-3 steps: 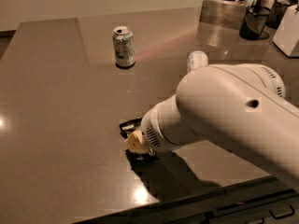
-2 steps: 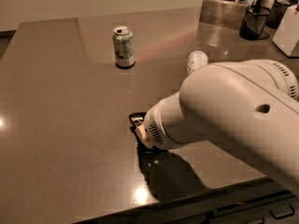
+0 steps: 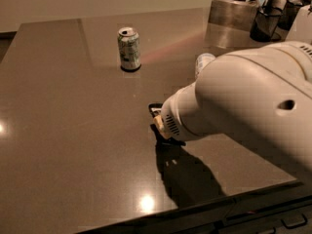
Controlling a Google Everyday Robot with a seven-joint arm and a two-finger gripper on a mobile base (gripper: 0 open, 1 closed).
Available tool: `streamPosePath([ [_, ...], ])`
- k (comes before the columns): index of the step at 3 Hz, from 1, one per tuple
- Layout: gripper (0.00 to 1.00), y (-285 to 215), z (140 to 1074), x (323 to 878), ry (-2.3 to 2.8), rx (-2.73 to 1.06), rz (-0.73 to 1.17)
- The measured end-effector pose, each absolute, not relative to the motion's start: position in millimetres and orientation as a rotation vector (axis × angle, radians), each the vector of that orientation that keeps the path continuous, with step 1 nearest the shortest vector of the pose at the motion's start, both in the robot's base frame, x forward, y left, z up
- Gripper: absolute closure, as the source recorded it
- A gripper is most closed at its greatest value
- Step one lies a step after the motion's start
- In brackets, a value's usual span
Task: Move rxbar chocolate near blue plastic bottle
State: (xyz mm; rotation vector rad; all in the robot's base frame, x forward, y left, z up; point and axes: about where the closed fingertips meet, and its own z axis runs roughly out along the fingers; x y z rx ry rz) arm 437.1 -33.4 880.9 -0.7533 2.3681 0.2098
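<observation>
The big white arm fills the right of the camera view. Its gripper [image 3: 163, 130] points down at the brown table [image 3: 73, 130] near the middle, mostly hidden by the wrist. A black finger of the gripper sticks out from under the wrist just above the tabletop. The blue plastic bottle [image 3: 202, 62] lies behind the arm, only its white-capped end showing above the arm's upper edge. The gripper is a short way in front and to the left of the bottle.
A green-and-white soda can [image 3: 129, 48] stands upright at the back centre-left. A steel container [image 3: 239, 9] and a black mesh cup [image 3: 268, 23] stand at the back right. The table's front edge runs along the bottom right.
The arm and gripper have moved to the right and slightly back. The gripper's visible black finger has shifted right with it, closer to the bottle.
</observation>
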Motion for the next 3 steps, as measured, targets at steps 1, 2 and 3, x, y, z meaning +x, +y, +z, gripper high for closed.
streamPosePath([
  [1, 1.00, -57, 889, 461, 2.374, -0.722, 0.129],
  [2, 1.00, -79, 889, 479, 2.401, -0.713, 0.088],
  [3, 0.83, -100, 883, 489, 2.434, -0.703, 0.072],
])
